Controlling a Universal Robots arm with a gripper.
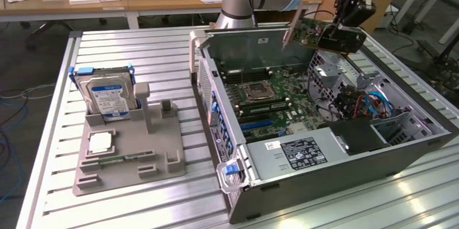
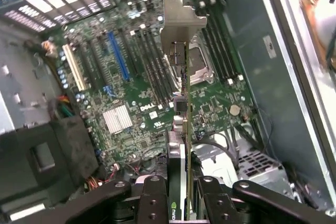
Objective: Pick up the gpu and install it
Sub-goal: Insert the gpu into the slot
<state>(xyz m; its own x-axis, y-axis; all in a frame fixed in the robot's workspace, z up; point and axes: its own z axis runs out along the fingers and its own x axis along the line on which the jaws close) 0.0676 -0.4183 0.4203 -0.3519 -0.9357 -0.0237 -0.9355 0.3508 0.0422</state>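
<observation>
Above the open metal case (image 1: 337,178), the black gripper (image 2: 181,203) pinches the thin green gpu (image 1: 310,30).

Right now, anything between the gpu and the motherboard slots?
Nothing visible. The gripper holds the gpu edge-on above the open case; inside, the motherboard and its blue slot lie uncovered.

The table (image 1: 136,51) is silver metal with long grooves in its top. Two things sit right on it. On the exterior view's left is a grey tray (image 1: 161,140) — it lies flat. On the exterior view's right is a big computer case (image 1: 344,172), on its side with the open side up. A bare strip of table runs between them — they do not touch.
</observation>
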